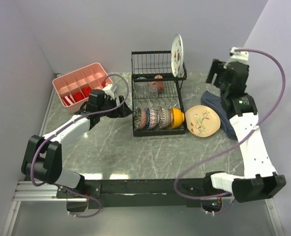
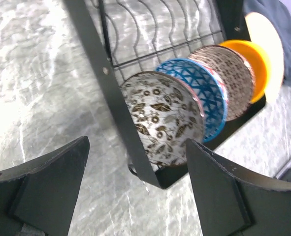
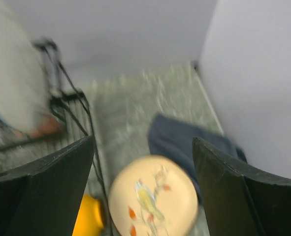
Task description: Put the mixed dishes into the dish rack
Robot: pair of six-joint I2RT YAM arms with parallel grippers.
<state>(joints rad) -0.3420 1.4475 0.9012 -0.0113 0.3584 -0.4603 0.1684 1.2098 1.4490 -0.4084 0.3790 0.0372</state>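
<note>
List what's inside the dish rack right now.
Dish rack: patterned small bowls and orange bowl stand on edge in the front slots; terracotta cup in the back section; white plate upright at its right end. Bowls overlap, hiding each other's insides; items beside the cup are unclear.

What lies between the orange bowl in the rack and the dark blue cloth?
The cream bird-motif plate, lying on the table right of the orange bowl and overlapping the dark blue cloth. The top external view shows this.

The bowls [image 2: 165, 118] look glossy glazed ceramic, the dish rack [image 1: 151, 63] matt black wire, the table [image 1: 135, 157] polished marble.
</note>
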